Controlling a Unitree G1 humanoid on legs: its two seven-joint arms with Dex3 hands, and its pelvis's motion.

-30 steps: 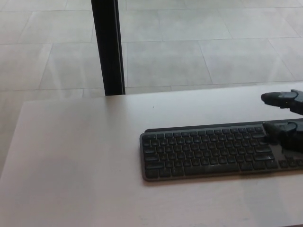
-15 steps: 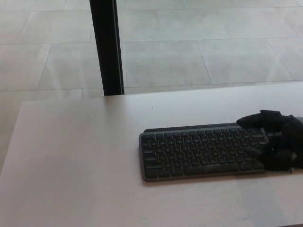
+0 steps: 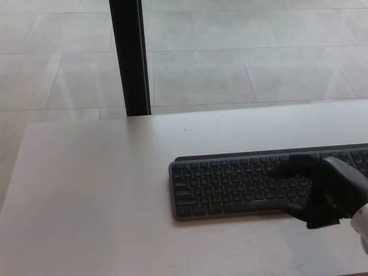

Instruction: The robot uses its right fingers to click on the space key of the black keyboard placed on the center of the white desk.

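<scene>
A black keyboard (image 3: 253, 185) is seen lying flat on the white surface (image 3: 92, 195), toward its right half, with its long side running left to right and its right end cut off by the picture's edge. The right hand (image 3: 322, 192) is placed over the right part of the keyboard, entering from the lower right corner. Its fingers (image 3: 290, 168) are spread apart and curled downward, nothing being held; one is stretched leftward over the upper key rows, another (image 3: 294, 208) is lowered at the front edge near the bottom row of keys. Whether a key is actually touched cannot be told. A white part of the forearm (image 3: 361, 224) is visible at the right edge. Behind the surface, a black vertical post (image 3: 129, 57) and a tiled floor (image 3: 241, 52) are seen. The left hand is not shown.
</scene>
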